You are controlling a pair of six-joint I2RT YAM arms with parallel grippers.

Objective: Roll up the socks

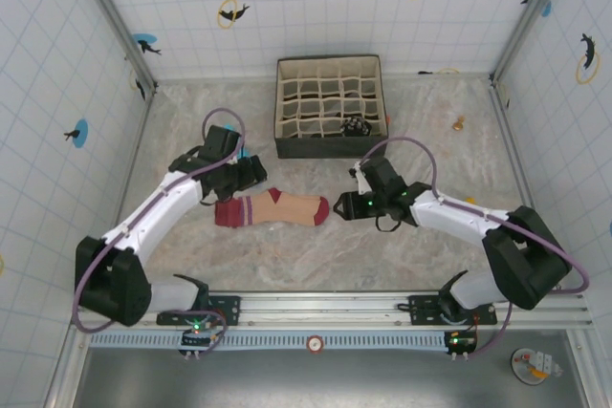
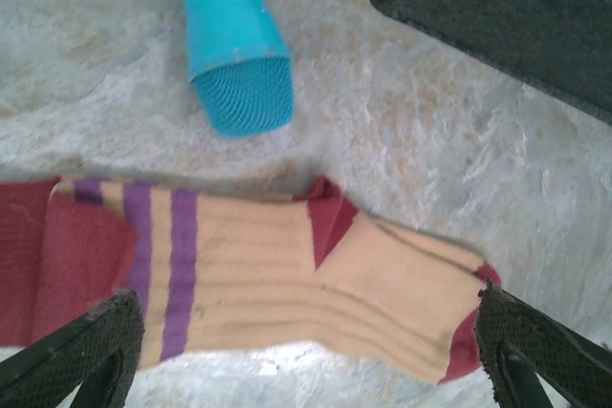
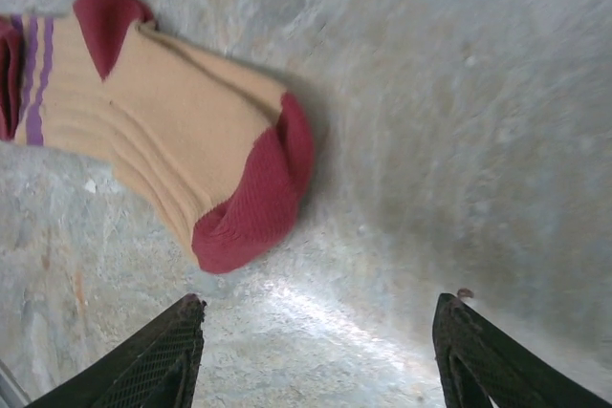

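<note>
left gripper (image 2: 306, 320): jaws wide, holding nothing, straddling the peach sock (image 1: 277, 209) from above. right gripper (image 3: 317, 317): jaws partly open, holding nothing, just off the sock's maroon toe.
risks: a shallow pinch may catch one layer only, so the roll skews or springs loose. the blue cylinder (image 2: 234, 45), just beyond the sock, may be knocked rolling.
divided box (image 1: 330, 61), farther beyond the sock: one cell holds a dark-and-white bundle (image 1: 356, 126), probably the striped sock.

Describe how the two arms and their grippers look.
Left arm and right arm: white links, black joints and bases, a lilac cable looping along each, small green lights. Left gripper and right gripper have black, mesh-textured fingers.
</note>
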